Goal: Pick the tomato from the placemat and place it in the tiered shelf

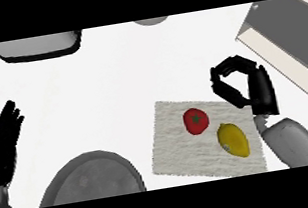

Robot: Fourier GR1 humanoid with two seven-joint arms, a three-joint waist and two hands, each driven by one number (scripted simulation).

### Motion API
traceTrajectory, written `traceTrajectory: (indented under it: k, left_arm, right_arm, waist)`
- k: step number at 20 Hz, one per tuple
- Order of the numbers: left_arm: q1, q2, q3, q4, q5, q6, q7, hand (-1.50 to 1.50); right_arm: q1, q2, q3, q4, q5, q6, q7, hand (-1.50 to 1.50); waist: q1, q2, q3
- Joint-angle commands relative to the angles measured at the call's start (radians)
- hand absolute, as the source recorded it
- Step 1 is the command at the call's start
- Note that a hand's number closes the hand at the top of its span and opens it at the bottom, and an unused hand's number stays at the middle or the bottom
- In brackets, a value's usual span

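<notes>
A red tomato [196,120] lies on a pale woven placemat [179,147], touching nothing else, with a yellow lemon [233,139] just beside it, nearer the robot. The right hand [248,86] hovers just beyond the placemat's far right corner, its fingers curled and grasping nothing, apart from the tomato. The tiered shelf [290,49] stands to that hand's right. The left hand [2,140] rests at the left edge, fingers straight and released. A grey round plate [90,179] sits between the left hand and the placemat.

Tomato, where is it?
In the head view, the tomato lies on the placemat, right of centre, beside the lemon.
</notes>
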Motion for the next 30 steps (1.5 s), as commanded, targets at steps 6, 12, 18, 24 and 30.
traceTrajectory:
  k: [6, 12, 18, 24, 30]
  left_arm:
    - [0.051, 0.036, 0.026, 0.038, 0.067, -0.136, -0.008, 0.0]
    - [0.089, -0.006, 0.013, 0.051, 0.044, -0.094, -0.027, 0.0]
    - [0.1, 0.004, 0.031, 0.059, 0.06, -0.12, -0.041, 0.0]
    - [0.074, -0.022, 0.003, 0.058, 0.041, -0.108, -0.028, 0.0]
    - [0.065, -0.006, 0.029, 0.073, 0.035, -0.123, -0.052, 0.0]
  right_arm:
    - [0.032, 0.285, 0.372, 0.106, 0.466, -0.411, 0.292, -1.5]
    - [0.001, 0.228, 0.303, 0.143, 0.804, -0.21, 0.648, -1.5]
    - [-0.083, 0.244, 0.328, 0.117, 0.959, 0.162, 0.967, -1.5]
    - [-0.131, 0.289, 0.413, 0.065, 0.923, 0.601, 1.179, -1.5]
    - [-0.213, 0.271, 0.348, -0.047, 0.885, 0.914, 1.301, -1.5]
  waist:
    - [0.007, -0.005, 0.009]
    - [-0.042, -0.024, 0.0]
    - [-0.03, -0.022, 0.002]
    - [-0.025, -0.015, 0.006]
    - [-0.015, -0.007, 0.01]
